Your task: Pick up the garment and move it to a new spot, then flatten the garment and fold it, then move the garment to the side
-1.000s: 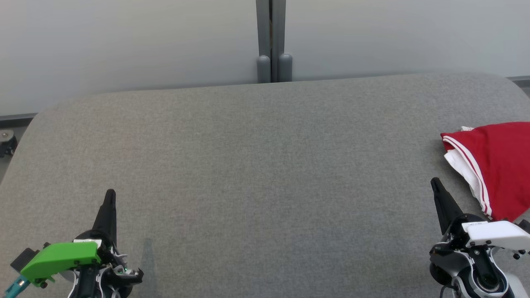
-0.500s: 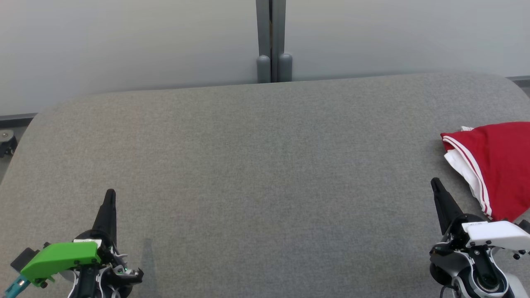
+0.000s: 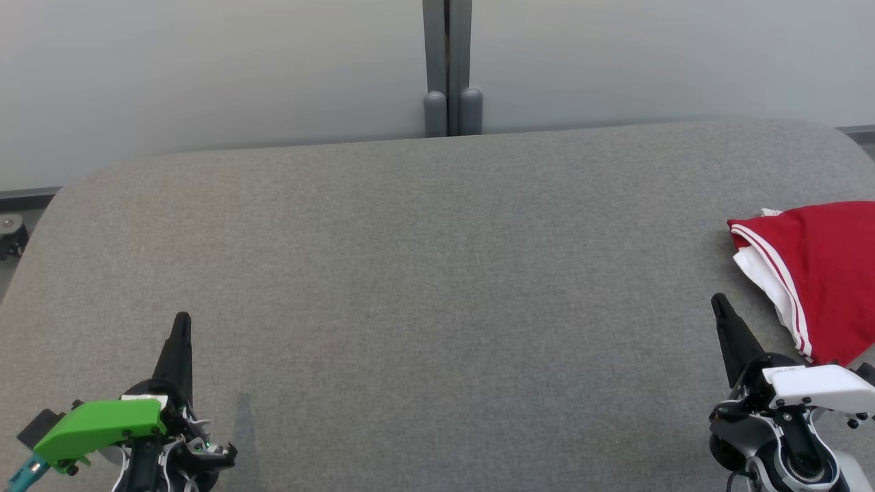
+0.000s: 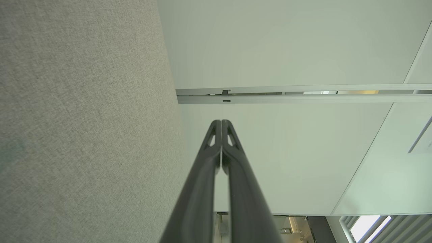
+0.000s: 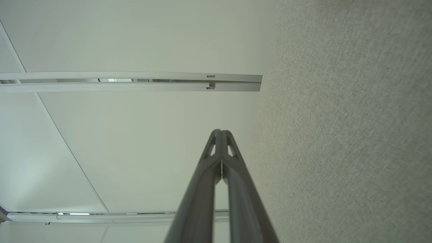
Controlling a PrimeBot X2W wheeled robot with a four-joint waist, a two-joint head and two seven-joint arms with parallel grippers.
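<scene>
Garment (image 3: 817, 273), red with white trim, lies at the table's (image 3: 437, 287) right edge, just far-right of our right gripper (image 3: 717, 302). That and our left gripper (image 3: 182, 320) are closed, empty. We reckon pinching one layer could drag it off the edge.

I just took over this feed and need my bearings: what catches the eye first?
The red garment with white stripes, lying at the right edge of the grey fabric-covered table, stands out at once. Next come the left gripper with its green cover at lower left and the right gripper with its white cover at lower right, both shut and empty.
</scene>
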